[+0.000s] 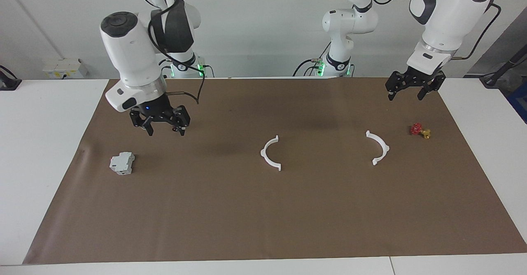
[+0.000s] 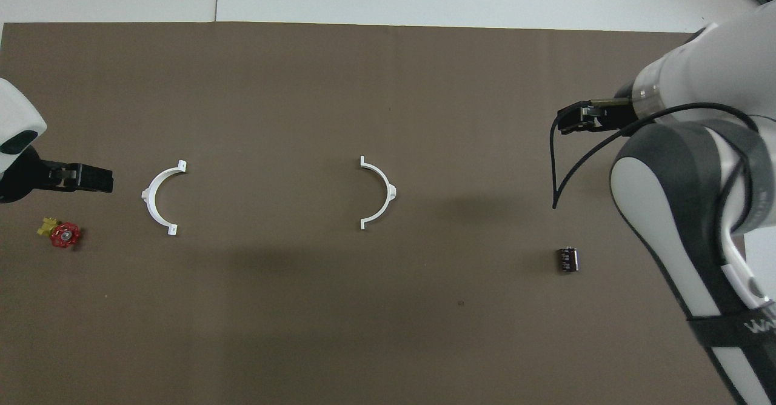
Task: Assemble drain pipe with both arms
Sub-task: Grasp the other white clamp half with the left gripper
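The drain pipe lies as two separate white half-circle arcs on the brown mat. One arc [image 1: 269, 153] [image 2: 379, 193] is in the middle. The other arc [image 1: 379, 147] [image 2: 157, 197] lies toward the left arm's end. Nothing touches either one. My right gripper [image 1: 165, 132] hangs open and empty above the mat at the right arm's end, well clear of the middle arc. My left gripper [image 1: 405, 97] [image 2: 91, 177] hangs open and empty above the mat at the left arm's end, close to the outer arc.
A small red-and-yellow valve piece [image 1: 420, 131] [image 2: 60, 234] lies beside the outer arc at the left arm's end. A light-grey block [image 1: 122, 163] and a small black cylinder [image 2: 567, 258] sit at the right arm's end. The brown mat [image 1: 263, 217] covers most of the table.
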Action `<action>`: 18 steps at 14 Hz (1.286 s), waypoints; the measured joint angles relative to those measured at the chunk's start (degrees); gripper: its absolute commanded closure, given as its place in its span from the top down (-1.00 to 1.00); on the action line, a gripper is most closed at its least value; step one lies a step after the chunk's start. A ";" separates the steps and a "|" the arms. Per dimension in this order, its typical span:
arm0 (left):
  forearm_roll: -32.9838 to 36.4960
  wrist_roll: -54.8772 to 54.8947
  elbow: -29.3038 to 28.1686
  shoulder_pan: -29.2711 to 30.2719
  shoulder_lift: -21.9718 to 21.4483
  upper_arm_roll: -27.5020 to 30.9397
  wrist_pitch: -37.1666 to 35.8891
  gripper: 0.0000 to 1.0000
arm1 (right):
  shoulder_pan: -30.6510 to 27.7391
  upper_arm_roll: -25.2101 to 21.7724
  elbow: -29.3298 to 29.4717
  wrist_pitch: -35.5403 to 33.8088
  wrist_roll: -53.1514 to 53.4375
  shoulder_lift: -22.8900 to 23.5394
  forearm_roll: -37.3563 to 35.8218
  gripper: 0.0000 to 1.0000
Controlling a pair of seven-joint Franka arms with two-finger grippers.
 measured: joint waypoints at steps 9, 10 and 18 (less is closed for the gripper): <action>0.00 -5.24 -13.72 1.31 -3.20 0.32 14.58 1.00 | -10.47 0.03 0.04 -13.48 -10.75 -7.56 -0.27 1.00; -0.06 -6.67 -14.36 1.75 -2.90 0.36 15.17 1.00 | -10.39 0.36 0.10 -13.61 -11.01 -7.81 -1.52 1.00; -0.26 -17.72 -19.58 2.58 4.49 0.35 28.10 1.00 | -9.97 1.18 1.36 -16.76 -11.57 -7.83 0.44 1.00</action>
